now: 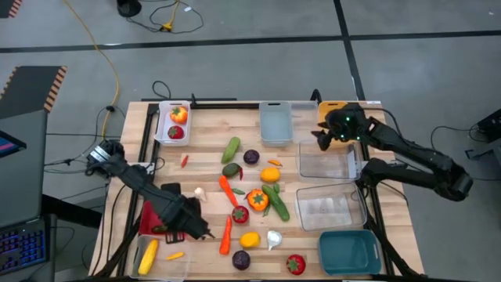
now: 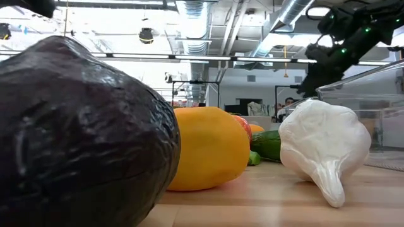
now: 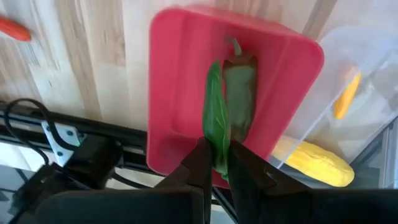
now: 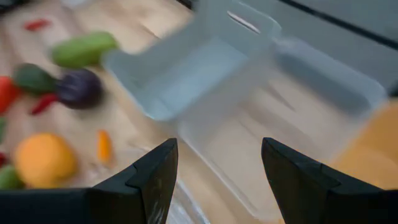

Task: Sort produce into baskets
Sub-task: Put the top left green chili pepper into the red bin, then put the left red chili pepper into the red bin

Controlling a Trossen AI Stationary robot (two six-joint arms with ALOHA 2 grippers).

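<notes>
Early: most produce (image 1: 249,196) is unsorted on the worktop (image 1: 211,125); left claw (image 3: 216,163) pinches a green piece, probably a pepper (image 3: 219,121), over the red basket (image 3: 180,74); right claw (image 4: 217,177) gapes empty

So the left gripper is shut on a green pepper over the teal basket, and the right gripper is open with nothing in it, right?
Not quite. In the left wrist view the left gripper is shut on the green pepper over the red basket, not a teal one. The right gripper is open and empty.
</notes>
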